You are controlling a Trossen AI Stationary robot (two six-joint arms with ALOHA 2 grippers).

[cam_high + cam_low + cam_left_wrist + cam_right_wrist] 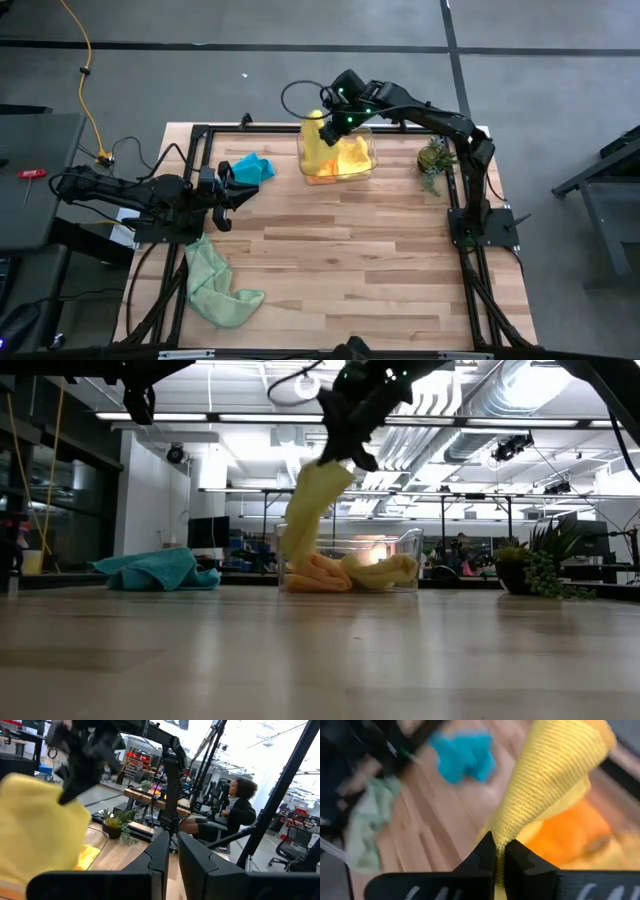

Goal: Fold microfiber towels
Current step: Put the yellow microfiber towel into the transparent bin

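From above, the right end effector [330, 118] grasps a yellow towel [318, 140] over the clear bin [368, 165], in the low view the towel hangs below it into the bin, and the right wrist view shows the fingers [482, 855] clenched on the cloth.

Grey floor [560, 90], bright ceiling lights [250, 418]
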